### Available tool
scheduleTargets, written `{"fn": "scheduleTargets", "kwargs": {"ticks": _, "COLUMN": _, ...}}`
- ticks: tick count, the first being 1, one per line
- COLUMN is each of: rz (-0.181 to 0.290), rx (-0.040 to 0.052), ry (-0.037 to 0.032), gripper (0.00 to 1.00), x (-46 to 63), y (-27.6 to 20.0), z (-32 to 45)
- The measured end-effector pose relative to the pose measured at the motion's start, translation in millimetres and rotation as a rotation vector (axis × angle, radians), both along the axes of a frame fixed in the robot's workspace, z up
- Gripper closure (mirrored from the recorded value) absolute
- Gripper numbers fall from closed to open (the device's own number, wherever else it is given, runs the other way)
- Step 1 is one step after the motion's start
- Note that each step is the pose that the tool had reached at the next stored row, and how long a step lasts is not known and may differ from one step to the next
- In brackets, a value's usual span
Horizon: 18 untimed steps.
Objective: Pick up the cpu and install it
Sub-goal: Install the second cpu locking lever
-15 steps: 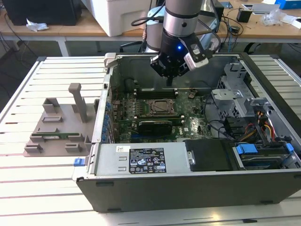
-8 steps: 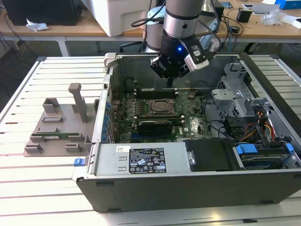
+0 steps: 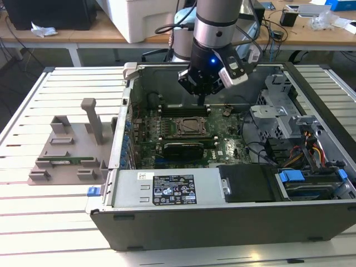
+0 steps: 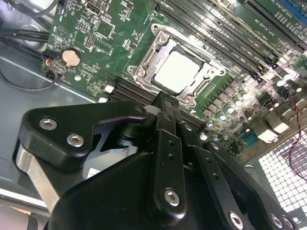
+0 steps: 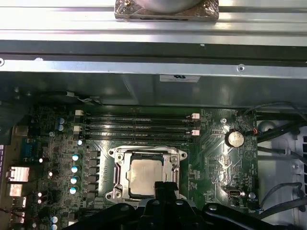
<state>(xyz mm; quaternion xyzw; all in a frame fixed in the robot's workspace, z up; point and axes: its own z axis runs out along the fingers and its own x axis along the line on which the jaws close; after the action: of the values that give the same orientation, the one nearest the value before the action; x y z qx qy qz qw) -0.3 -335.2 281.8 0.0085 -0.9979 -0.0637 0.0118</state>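
We see glare bleaching the cpu (image 4: 177, 71) in the second wrist view; the case interior (image 5: 120, 91) sits dim.

An open computer case (image 3: 222, 222) sits on a slatted table (image 3: 50, 222) beside a grey fixture (image 3: 69, 150).

Slatted table (image 3: 55, 83) under computer case (image 3: 222, 217), grey fixture (image 3: 67, 150)

Matt silvery metal cpu (image 5: 145, 176) (slightly mottled), bright metal socket frame (image 5: 116, 173), matt black pincer (image 4: 165, 108), glossy green motherboard (image 5: 216, 163)
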Motion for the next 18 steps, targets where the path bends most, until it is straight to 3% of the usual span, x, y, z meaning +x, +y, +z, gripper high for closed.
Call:
{"fn": "scheduleTargets", "kwargs": {"ticks": 14, "rz": 0.000, "rx": 0.0000, "ry": 0.0001, "gripper": 0.89, "x": 0.0, "y": -10.3, "z": -3.0}}
{"fn": "scheduleTargets", "kwargs": {"ticks": 18, "rz": 0.000, "rx": 0.0000, "ry": 0.0001, "gripper": 0.89, "x": 0.0, "y": -17.4, "z": -4.3}}
